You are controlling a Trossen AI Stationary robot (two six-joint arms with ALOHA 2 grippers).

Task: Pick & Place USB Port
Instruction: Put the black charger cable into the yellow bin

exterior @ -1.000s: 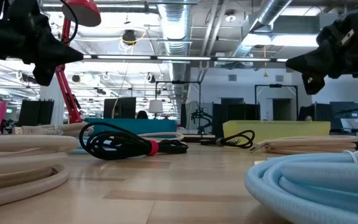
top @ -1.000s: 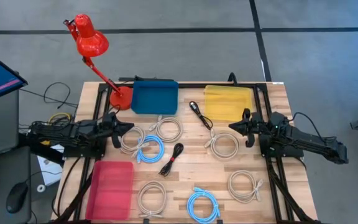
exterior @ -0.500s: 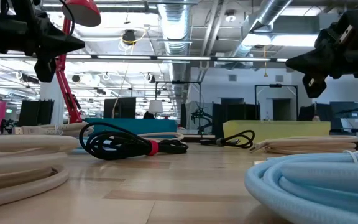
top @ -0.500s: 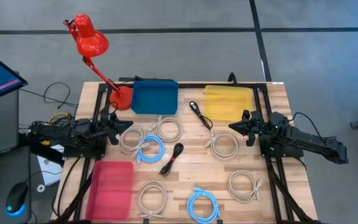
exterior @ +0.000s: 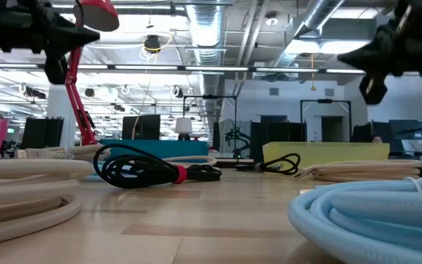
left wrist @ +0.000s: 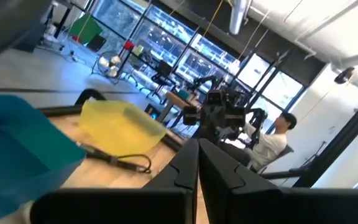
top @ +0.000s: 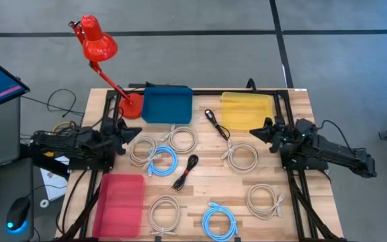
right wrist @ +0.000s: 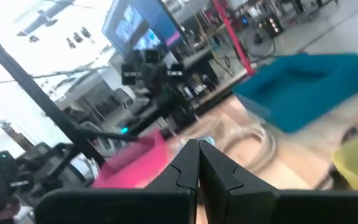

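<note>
My left gripper (top: 136,134) hangs above the table's left edge, near the base of the red lamp (top: 98,42), and its two fingers are pressed together, tip against tip, as my left wrist view shows (left wrist: 197,163). My right gripper (top: 255,133) hangs over the right side of the wooden table (top: 207,185), just in front of the yellow tray (top: 246,109), and its fingers (right wrist: 197,163) are pressed together too, holding nothing.

The USB cable (top: 212,122), the black one with its plug end pointing toward the far edge, lies flat on the table between the blue tray (top: 167,104) and the yellow tray, well apart from both my grippers. A second black cable (top: 186,172), bundled with a red tie, lies near the table's middle; in the low view it sits in the foreground (exterior: 141,170).

Beige cable coils (top: 181,140) and a light blue coil (top: 161,162) lie in front of the blue tray; another beige coil (top: 242,158) lies just beside my right gripper's reach. A pink tray (top: 120,204) sits at the near left corner, with more beige (top: 163,214) and blue (top: 219,222) coils along the near edge

My left wrist view catches a person (left wrist: 270,139) seated in the room beyond the table
</note>
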